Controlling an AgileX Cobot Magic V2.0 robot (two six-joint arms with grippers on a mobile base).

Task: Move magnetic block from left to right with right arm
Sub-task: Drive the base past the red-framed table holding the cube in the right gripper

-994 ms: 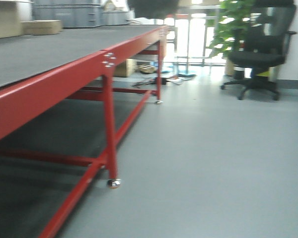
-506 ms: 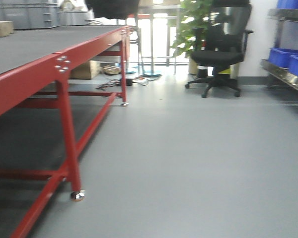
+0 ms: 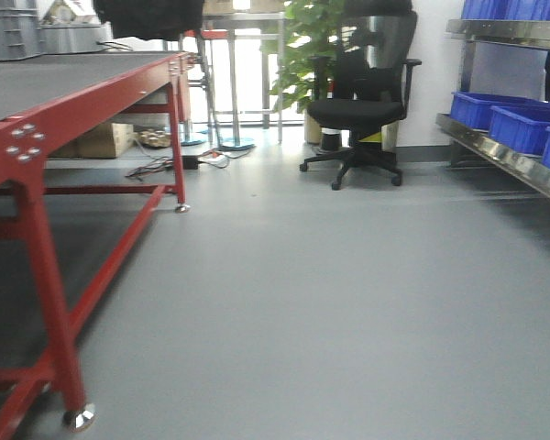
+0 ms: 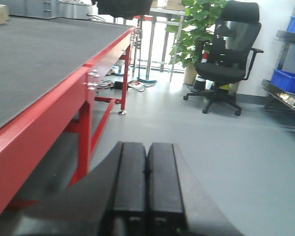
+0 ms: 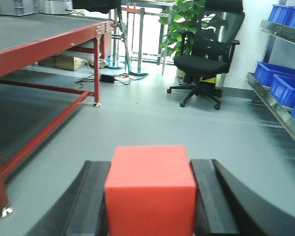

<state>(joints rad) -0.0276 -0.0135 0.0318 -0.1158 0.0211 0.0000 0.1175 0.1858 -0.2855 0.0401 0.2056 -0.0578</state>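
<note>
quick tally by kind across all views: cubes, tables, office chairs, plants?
Red cube: 1, held between the right fingers
Red table: 1
Office chair: 1
Plant: 1
Total: 4

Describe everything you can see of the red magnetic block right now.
The magnetic block is a plain bright-red cube, matte, sharp-edged, unmarked. It sits level, clamped between the black fingers of the right gripper, which press its left and right sides. Only its top and near face show. Grey floor lies beyond it; it is off the red table.
</note>
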